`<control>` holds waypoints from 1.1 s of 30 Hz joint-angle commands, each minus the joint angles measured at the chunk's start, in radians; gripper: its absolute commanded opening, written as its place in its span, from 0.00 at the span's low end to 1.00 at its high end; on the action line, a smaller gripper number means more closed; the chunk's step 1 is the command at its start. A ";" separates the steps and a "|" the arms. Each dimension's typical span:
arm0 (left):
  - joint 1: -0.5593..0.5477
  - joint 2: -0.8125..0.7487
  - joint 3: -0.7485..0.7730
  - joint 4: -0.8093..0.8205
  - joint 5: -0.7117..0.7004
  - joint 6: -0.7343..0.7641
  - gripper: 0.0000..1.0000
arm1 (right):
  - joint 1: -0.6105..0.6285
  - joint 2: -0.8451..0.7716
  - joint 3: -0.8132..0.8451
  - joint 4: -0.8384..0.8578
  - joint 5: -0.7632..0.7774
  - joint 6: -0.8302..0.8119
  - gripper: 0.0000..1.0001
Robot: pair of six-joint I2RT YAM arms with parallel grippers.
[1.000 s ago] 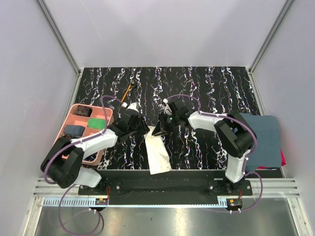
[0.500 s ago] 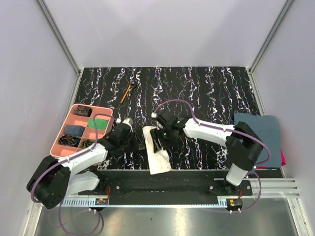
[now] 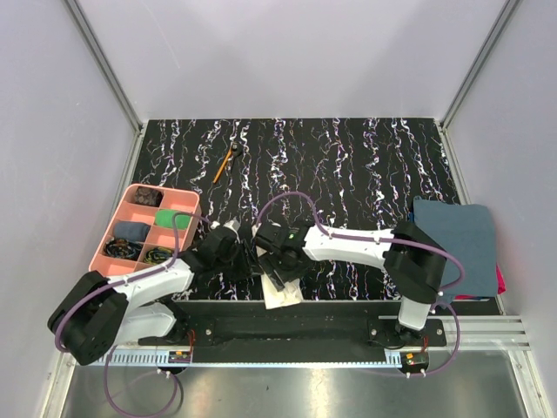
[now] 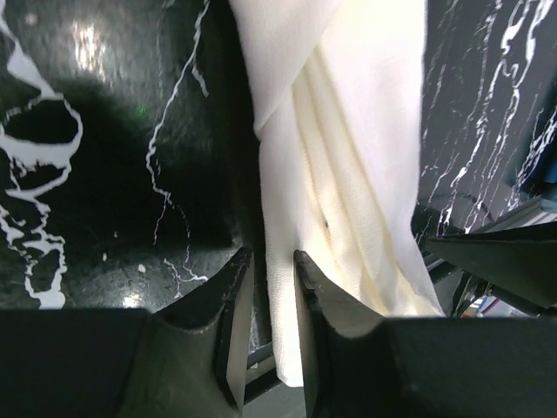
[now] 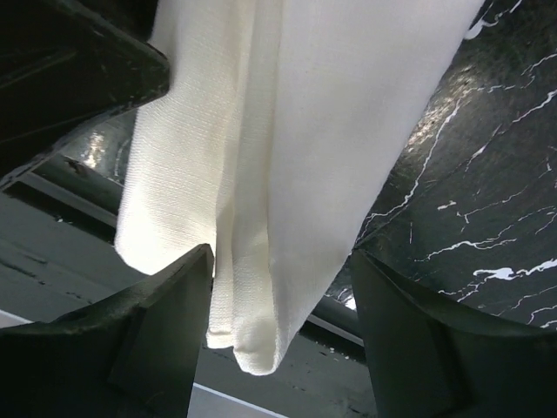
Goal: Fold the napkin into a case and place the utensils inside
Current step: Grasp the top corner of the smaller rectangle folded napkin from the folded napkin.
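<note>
napkin (image 3: 283, 292): plain cream, no print, fine weave visible up close. bench (image 3: 348, 157): black with white marble-like veining. tray (image 3: 162, 189): pink, with a green item (image 3: 177, 218) and a blue item (image 3: 130, 230) inside. towel (image 3: 457, 244): dark blue-grey. stick (image 3: 224, 163): orange handle, black end. left tool (image 4: 268, 261), right tool (image 5: 280, 252): black. left arm (image 3: 161, 274), right arm (image 3: 357, 246): white, black joints.
</note>
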 commanded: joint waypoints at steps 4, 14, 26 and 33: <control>-0.018 0.020 -0.017 0.066 -0.018 -0.053 0.29 | 0.024 0.042 0.060 -0.031 0.091 0.005 0.67; -0.013 0.184 0.068 0.180 -0.048 -0.036 0.28 | 0.015 0.057 0.105 -0.031 0.180 0.003 0.38; -0.007 0.121 0.158 0.075 -0.088 0.030 0.27 | -0.032 0.066 0.110 -0.026 0.117 -0.026 0.52; -0.021 0.125 0.079 0.181 0.076 -0.052 0.20 | -0.032 0.062 0.074 -0.003 0.073 -0.001 0.45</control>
